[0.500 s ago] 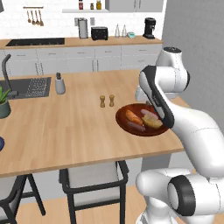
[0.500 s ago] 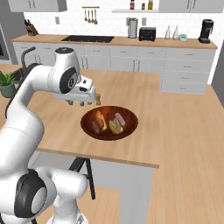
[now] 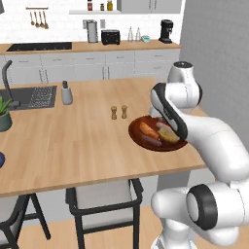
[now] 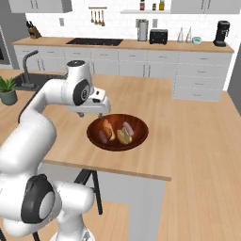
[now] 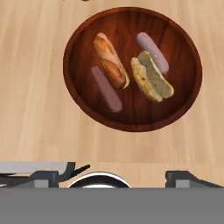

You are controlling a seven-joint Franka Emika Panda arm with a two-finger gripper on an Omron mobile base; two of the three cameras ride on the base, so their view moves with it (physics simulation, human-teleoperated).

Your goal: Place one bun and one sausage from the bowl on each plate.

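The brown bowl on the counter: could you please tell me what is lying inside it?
Inside the bowl lie two buns and two sausages, side by side. Whatever sits under the buns is covered.

Two shakers (image 3: 118,112) stand just behind bowl (image 3: 141,138)

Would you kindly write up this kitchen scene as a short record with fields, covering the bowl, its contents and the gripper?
bowl: dark brown wooden bowl on the wooden counter, near its edge
buns: two, a golden one and a split paler one, both in the bowl
sausages: two, both in the bowl
gripper: open, holding nothing, above the counter beside the bowl
also on counter: two small shakers
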